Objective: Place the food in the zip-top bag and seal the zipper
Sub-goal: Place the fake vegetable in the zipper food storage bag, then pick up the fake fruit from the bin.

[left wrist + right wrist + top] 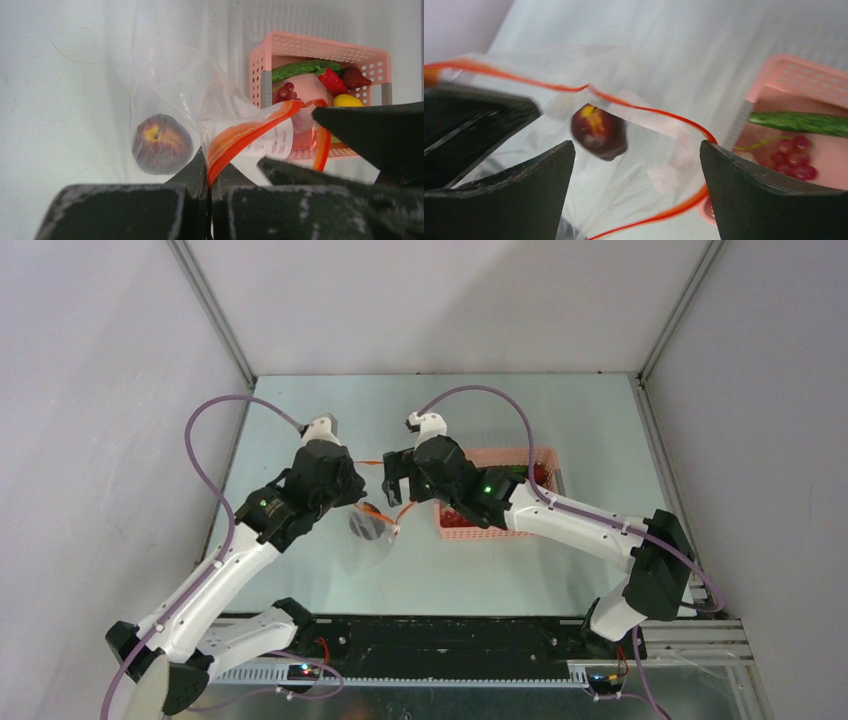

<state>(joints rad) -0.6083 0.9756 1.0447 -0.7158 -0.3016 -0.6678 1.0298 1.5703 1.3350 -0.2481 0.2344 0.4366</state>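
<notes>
The clear zip-top bag (175, 90) hangs with its mouth held open. My left gripper (209, 167) is shut on its orange-red zipper (250, 131). A dark round fruit (161, 144) lies inside the bag and also shows through the mouth (599, 132). My right gripper (636, 150) is open and holds nothing, just above the bag's mouth (395, 480). The other food is in the pink basket: a green pod (305, 69), a red chili (332, 82), a grape bunch (286, 92) and a yellow lemon-like fruit (347, 101).
The pink mesh basket (500, 455) stands right of the bag, partly under my right arm. A dark reddish piece (356, 77) lies in its far corner. Grey walls close in the table on three sides.
</notes>
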